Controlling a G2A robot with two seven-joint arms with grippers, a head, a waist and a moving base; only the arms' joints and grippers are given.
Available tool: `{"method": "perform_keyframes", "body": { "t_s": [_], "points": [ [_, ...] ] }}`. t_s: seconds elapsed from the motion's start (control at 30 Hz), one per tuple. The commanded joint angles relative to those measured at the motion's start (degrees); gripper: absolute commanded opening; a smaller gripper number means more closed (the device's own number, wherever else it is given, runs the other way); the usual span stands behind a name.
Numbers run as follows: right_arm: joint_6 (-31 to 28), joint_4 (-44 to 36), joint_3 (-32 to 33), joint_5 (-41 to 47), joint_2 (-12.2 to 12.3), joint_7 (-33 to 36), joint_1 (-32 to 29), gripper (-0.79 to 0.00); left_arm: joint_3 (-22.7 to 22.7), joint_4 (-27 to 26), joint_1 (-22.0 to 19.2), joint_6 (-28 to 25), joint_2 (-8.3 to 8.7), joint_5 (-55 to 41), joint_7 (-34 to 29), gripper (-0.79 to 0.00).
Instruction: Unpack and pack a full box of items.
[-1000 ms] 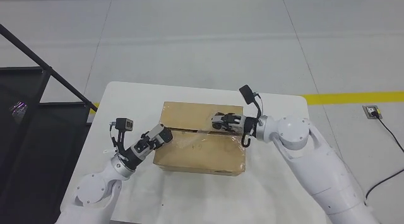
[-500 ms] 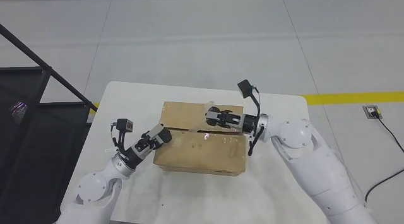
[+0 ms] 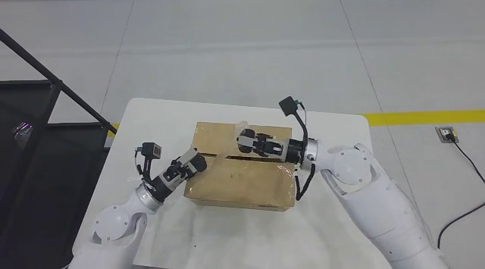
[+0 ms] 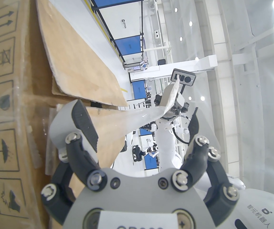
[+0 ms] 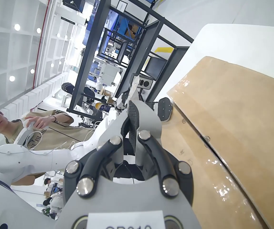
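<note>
So the cardboard box (image 3: 244, 186) sits about the middle of the white surface (image 3: 151, 121), long side running across in front of the robot; the flaps are down, but a dark gap shows along the centre seam (image 3: 246, 158), and in the left wrist view one top flap (image 4: 79, 67) sits a bit raised at its edge; there are printed handling symbols on the box wall facing that camera.

The right tool (image 3: 247, 141) hangs over the box top, roughly mid-length and toward the far flap; its fingers (image 5: 133, 113) are pressed tight together, pinching the end of a strip of clear tape (image 4: 139, 117); the tape runs taut from the box's left end up to that pinch, lifted clear of the cardboard, pale and crinkly along the way; shiny patches of tape also lie flat on the box top in the right wrist view.

The left tool (image 3: 194, 166) is at the box's left end, up by the top edge; jaws spread wide with nothing gripped, though from its own camera the taut strip crosses the gap between them; one pad (image 4: 84, 122) is right up against the corner of the box top, and I honestly can't tell if it's touching; the other pad is out in open air, away from the cardboard.
</note>
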Motion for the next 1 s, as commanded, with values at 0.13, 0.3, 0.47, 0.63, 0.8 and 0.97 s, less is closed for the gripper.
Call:
{"method": "perform_keyframes", "body": {
  "t_s": [0.13,0.3,0.47,0.63,0.8,0.97],
  "points": [
    [-2.2,-0.8,-0.8,-1.8,-0.3,0.0,0.6,-0.785,0.3,1.3,-0.7,0.6,-0.05,-0.8,-0.2,0.0],
    [-2.3,-1.2,-1.2,-2.2,-0.6,-1.3,0.9,-0.785,0.3,2.1,-1.1,1.0,-0.1,-2.7,-0.8,0.0],
    [-1.7,-1.2,-1.3,-2.3,-0.7,-1.7,1.0,-0.785,-1.9,1.2,0.1,-0.8,0.18,-4.8,-1.1,0.0],
    [-1.7,-1.2,-1.3,-2.3,-0.7,-1.7,1.0,-0.785,-6.8,-0.7,3.3,-2.9,0.77,-7.5,-0.3,0.0],
    [-1.7,-1.2,-1.3,-2.3,-0.7,-1.7,1.0,-0.785,-10.1,-0.8,5.4,-2.9,1.21,-8.9,0.0,0.0],
    [-4.3,-3.4,-1.5,-2.7,-0.7,-1.8,0.3,-0.785,-9.9,-0.5,5.7,-2.1,1.3,-8.8,-1.2,0.0]
  ]
}}
